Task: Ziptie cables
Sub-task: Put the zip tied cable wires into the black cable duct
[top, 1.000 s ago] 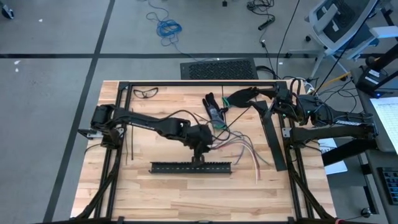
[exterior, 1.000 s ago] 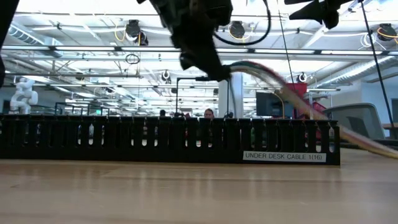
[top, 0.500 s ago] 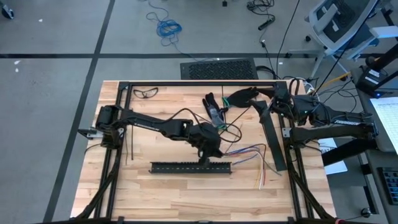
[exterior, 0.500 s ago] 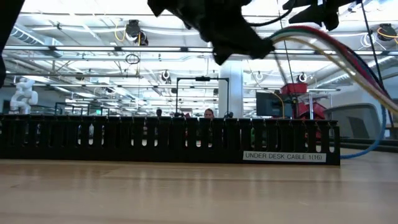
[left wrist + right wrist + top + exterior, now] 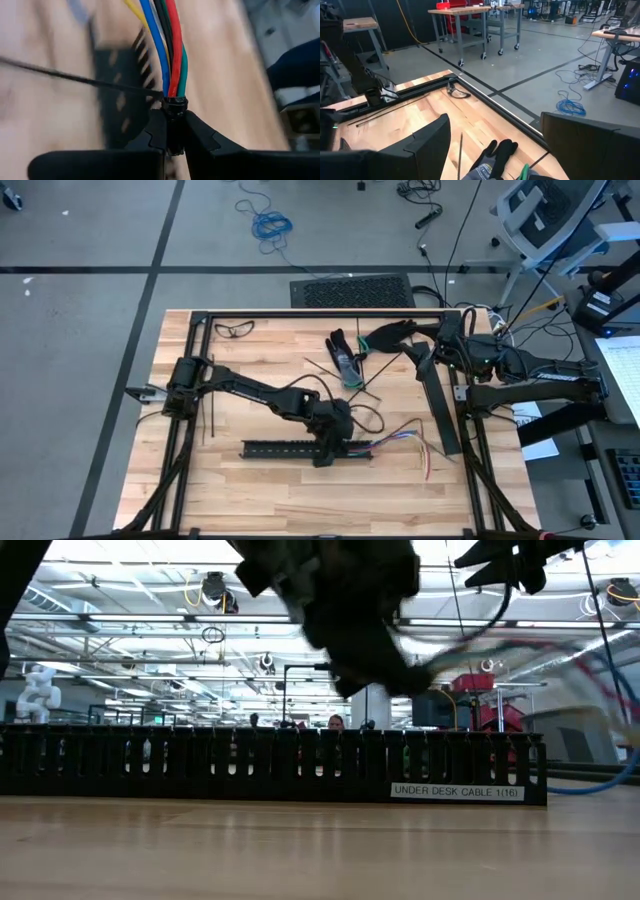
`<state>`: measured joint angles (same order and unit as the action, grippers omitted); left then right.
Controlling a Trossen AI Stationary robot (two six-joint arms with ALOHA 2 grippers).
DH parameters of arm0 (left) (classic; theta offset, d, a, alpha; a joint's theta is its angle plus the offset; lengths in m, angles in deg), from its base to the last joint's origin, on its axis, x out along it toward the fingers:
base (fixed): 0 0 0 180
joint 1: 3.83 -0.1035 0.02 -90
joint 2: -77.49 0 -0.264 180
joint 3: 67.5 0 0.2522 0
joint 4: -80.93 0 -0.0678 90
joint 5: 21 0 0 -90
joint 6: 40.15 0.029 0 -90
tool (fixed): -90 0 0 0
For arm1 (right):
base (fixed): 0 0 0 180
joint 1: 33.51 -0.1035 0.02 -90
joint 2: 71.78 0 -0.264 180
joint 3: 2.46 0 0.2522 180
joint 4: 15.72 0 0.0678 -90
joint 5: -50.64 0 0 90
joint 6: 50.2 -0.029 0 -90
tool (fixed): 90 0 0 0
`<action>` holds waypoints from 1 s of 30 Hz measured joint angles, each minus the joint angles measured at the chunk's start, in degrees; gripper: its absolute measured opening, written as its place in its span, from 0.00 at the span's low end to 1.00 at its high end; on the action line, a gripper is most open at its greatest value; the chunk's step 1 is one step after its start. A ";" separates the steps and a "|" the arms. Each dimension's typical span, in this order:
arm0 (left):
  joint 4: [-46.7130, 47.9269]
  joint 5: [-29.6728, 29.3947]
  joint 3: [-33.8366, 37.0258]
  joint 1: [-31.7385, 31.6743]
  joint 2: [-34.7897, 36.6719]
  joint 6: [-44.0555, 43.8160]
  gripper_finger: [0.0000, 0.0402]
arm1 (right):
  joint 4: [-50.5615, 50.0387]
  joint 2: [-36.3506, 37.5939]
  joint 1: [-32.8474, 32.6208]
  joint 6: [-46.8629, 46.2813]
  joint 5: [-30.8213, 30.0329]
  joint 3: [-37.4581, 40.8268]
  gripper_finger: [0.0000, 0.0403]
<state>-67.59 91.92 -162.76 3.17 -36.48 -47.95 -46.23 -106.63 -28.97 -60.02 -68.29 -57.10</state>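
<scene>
The cables (image 5: 405, 442), a bundle of blue, red, green, yellow and white wires (image 5: 167, 50), stretch from my left gripper (image 5: 338, 444) toward the table's right. The gripper is shut on their bound end, just above the right end of the long black slotted rail (image 5: 300, 449). In the low view the gripper (image 5: 375, 650) hangs blurred over the rail (image 5: 270, 765). Loose zipties (image 5: 206, 416) lie flat by the left frame. My right gripper (image 5: 495, 137) waits open at the far right (image 5: 392, 335), above a black glove. My left gripper pinches the bundle between its two fingers right at the black ziptie band (image 5: 175, 105) that ties the wires together. The ziptie's thin tail (image 5: 75, 80) sticks out sideways. The fingers slant down, and the wires run on past the fingertips in line with them, raised off the table there.
A black glove (image 5: 345, 358) and thin dark strips (image 5: 325, 370) lie at the far middle. Safety glasses (image 5: 235, 328) sit at the far left. A second black rail (image 5: 437, 405) lies along the right frame. Black frame bars (image 5: 300, 313) edge the table.
My left gripper has gone down and toward the table's near edge, tipping further downward, until it hangs over the rail's right end. The cables came along: their fanned free ends have swung and been drawn closer together, now trailing toward the table's right.
</scene>
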 joint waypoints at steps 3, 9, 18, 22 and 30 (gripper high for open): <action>4.23 -0.72 0.02 -0.28 -0.02 0.18 0.09 | -0.31 0.00 0.01 0.00 0.00 0.00 0.74; 10.25 -2.27 0.02 -0.09 -0.02 -0.52 0.09 | -1.36 0.02 0.01 0.00 0.02 0.00 0.74; 18.08 -3.54 0.02 0.21 0.22 0.72 0.09 | -1.97 0.00 0.00 0.00 0.02 0.00 0.74; 21.49 -3.61 0.02 0.14 0.75 -0.40 0.09 | -2.02 0.00 0.01 0.00 0.02 0.00 0.74; 22.82 -4.20 0.02 0.15 3.46 -0.52 0.09 | -2.04 0.02 0.01 0.40 -2.49 0.00 0.74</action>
<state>-44.77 87.71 -162.73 3.32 -33.02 -48.47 -48.27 -106.62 -28.96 -59.62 -70.77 -57.10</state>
